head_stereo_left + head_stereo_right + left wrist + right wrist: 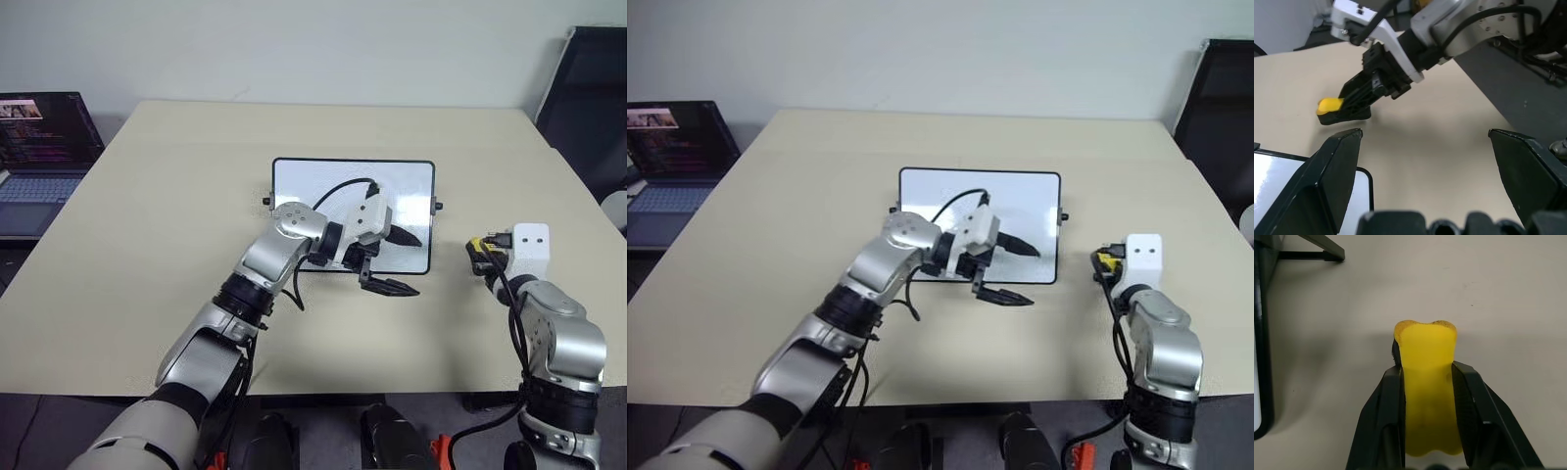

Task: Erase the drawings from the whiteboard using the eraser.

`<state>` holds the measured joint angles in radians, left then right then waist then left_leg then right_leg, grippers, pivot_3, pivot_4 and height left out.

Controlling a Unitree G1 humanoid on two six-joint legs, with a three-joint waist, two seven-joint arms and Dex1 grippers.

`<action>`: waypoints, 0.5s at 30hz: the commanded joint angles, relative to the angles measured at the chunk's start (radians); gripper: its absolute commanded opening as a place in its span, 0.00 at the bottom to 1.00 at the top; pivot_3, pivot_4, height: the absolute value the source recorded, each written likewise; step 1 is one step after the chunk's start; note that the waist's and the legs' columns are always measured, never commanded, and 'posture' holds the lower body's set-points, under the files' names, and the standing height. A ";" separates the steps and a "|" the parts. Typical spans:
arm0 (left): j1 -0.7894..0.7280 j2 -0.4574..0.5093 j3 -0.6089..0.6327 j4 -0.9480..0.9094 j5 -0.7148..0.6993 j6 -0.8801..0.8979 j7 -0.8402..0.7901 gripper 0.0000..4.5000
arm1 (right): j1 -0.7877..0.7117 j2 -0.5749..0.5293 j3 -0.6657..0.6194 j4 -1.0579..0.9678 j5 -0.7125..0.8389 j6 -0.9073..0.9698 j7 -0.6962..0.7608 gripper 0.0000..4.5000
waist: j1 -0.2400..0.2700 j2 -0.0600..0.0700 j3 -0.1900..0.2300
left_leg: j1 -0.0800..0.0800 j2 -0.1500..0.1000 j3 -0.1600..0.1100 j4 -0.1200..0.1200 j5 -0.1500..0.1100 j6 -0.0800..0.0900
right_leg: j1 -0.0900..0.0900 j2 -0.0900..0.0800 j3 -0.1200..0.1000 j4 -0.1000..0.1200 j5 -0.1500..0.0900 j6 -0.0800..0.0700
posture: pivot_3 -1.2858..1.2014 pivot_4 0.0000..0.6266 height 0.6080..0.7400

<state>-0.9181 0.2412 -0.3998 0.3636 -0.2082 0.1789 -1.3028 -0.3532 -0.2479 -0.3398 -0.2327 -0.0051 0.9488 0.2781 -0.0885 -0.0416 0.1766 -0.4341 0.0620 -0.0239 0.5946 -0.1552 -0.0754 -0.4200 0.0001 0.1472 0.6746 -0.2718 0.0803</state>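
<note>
The whiteboard [323,186] lies flat in the middle of the table, white with a thin black frame. My left gripper [419,264] hangs open over its front right corner, pointing right, its fingers [1337,171] spread wide with nothing between them. To the right of the board, low over the table, my right gripper [478,251] is shut on the eraser [1426,340], a yellow block with a dark underside; the eraser [1330,105] sticks out past the fingertips. The drawings are out of view; my left arm covers the board's front part.
The beige table [176,196] has bare room all around the board. An open laptop [44,157] stands off the table's far left corner. A black flat screen stands at the far right.
</note>
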 commanded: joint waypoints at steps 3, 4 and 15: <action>-0.022 -0.020 0.004 -0.020 0.018 -0.006 -0.002 1.00 | -0.045 -0.040 -0.021 0.089 0.039 -0.082 -0.029 0.30 | 0.001 0.000 0.000 | 0.000 0.000 0.000 -0.001 0.000 0.000 | 0.000 0.000 0.000 0.000 0.000 0.001 | 0.52 0.24 1.00; -0.019 -0.019 0.008 -0.028 0.017 0.002 0.002 1.00 | -0.054 -0.040 -0.029 0.104 0.050 -0.090 -0.037 0.38 | 0.000 0.001 0.000 | 0.000 0.000 0.000 -0.001 0.000 0.000 | 0.000 0.000 0.000 0.000 0.000 0.001 | 0.52 0.24 1.00; 0.001 0.018 0.085 -0.078 -0.014 0.057 0.065 1.00 | -0.060 -0.041 -0.023 0.044 0.142 -0.103 -0.050 0.99 | 0.000 0.002 0.001 | 0.000 0.000 0.000 -0.001 0.000 0.000 | 0.000 0.000 0.000 0.000 0.000 0.001 | 0.52 0.24 1.00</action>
<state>-0.9127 0.2465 -0.3676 0.3361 -0.1978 0.2310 -1.2533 -0.4023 -0.2762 -0.3593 -0.1098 0.1059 0.8599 0.2226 -0.0887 -0.0395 0.1779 -0.4340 0.0621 -0.0243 0.5936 -0.1552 -0.0753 -0.4201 0.0004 0.1469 0.6748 -0.2717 0.0818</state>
